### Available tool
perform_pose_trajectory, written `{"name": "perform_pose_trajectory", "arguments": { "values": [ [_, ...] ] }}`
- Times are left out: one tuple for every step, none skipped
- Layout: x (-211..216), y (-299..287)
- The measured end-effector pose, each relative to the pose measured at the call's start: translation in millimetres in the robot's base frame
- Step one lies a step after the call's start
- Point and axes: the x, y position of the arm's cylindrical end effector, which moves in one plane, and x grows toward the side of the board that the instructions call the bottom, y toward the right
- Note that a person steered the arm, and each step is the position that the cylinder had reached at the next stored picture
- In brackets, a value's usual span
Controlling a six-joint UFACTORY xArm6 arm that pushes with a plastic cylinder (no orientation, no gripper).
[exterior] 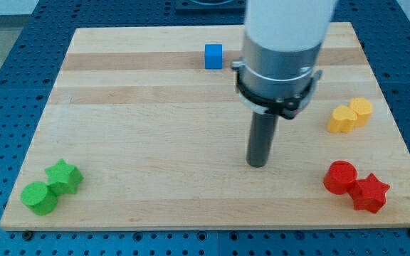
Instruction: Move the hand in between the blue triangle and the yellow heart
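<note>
We see my tip [258, 164], a smooth dark rod without jaws, holding nothing, on pale wooden board [155, 142]. Yellow heart [342, 119] sits right; blue cube [213, 56] top; no blue triangle discernible.

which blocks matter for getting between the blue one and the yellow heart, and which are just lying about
In the job: my tip; blue block (looks like a cube here); yellow heart.

Lying about: yellow hexagon, red cylinder, red star, green star, green cylinder.
</note>
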Motion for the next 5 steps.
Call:
{"name": "perform_pose_trajectory", "arguments": {
  "values": [
    [0,-1],
    [-2,-1],
    [-2,-1],
    [-52,-2],
    [-80,-2]
  ]
}}
